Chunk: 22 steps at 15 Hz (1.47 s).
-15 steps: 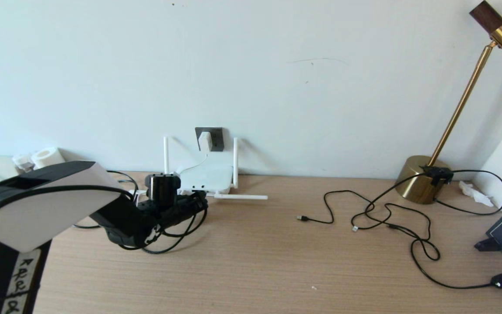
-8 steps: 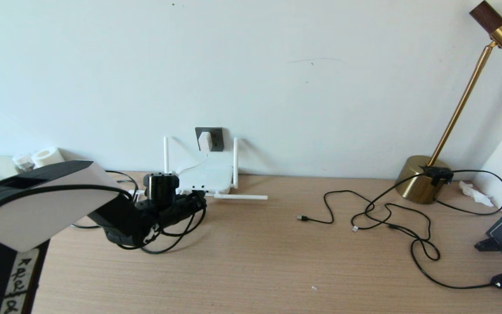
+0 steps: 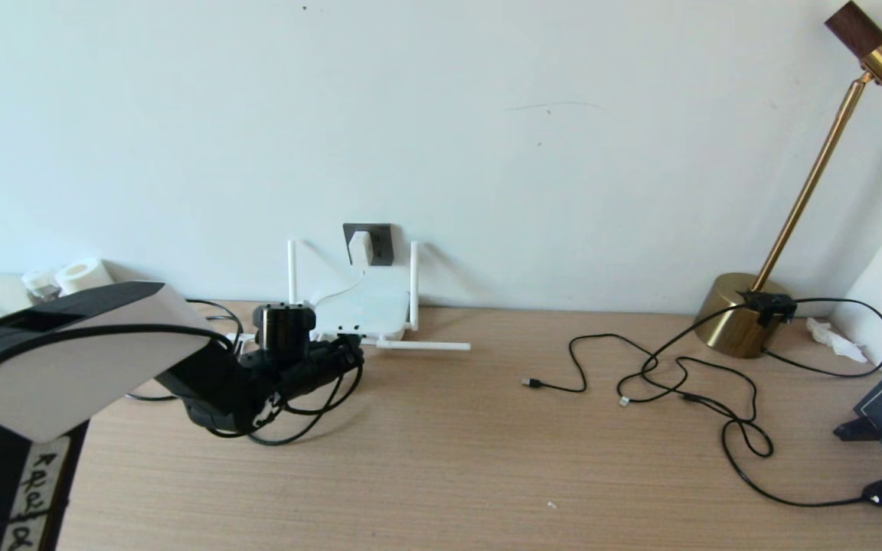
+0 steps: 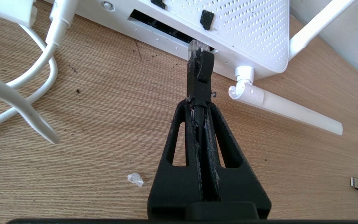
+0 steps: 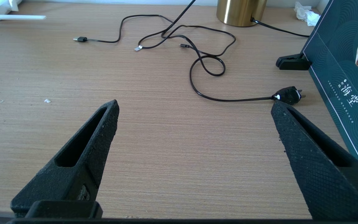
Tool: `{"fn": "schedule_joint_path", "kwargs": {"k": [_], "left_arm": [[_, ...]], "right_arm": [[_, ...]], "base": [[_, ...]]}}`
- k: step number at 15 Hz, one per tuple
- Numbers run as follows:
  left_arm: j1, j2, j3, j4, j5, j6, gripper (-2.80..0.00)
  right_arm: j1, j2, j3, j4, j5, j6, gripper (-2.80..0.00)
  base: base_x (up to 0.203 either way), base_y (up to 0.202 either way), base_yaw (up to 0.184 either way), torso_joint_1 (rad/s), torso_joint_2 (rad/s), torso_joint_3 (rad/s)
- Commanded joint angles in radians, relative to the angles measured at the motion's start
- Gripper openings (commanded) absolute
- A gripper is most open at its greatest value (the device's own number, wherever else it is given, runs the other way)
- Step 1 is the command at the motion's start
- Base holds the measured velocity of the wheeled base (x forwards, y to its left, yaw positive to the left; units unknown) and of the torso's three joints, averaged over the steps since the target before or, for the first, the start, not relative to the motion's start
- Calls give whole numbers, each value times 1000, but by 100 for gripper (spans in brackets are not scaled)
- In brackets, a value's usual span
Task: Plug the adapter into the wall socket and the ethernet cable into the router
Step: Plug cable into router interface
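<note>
The left hand (image 4: 197, 102) is clamped on the ethernet cable (image 4: 199, 74), its clear tip at the router (image 4: 247, 28) port slot (adapter (image 3: 360, 248) sits in wall socket (image 3: 380, 243)); the right hand (image 5: 194, 112) hovers apart.

Left claw (image 4: 199, 102) sits right at the router (image 4: 235, 28) port edge. To one side of it a fallen antenna (image 4: 286, 107) lies on the surface (image 3: 441, 459); on the other side white cord (image 4: 39, 67) loops crowd in. Ahead of the right claw (image 5: 194, 116) is bare wood, then thin black cables (image 5: 197, 53) and a dark box (image 5: 346, 77) beside it.
</note>
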Motion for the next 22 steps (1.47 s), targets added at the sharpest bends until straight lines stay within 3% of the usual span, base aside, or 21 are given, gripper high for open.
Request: {"fn": "schedule_joint_path", "kwargs": {"k": [1, 22], "left_arm": [[2, 6, 0, -6, -1, -3, -280], [4, 0, -6, 3, -4, -2, -280]], "right_arm": [[0, 2, 0, 1, 0, 0, 0], [0, 2, 0, 1, 0, 0, 0]], "base": [[0, 0, 0, 0, 0, 0], [0, 0, 0, 0, 0, 0]]}}
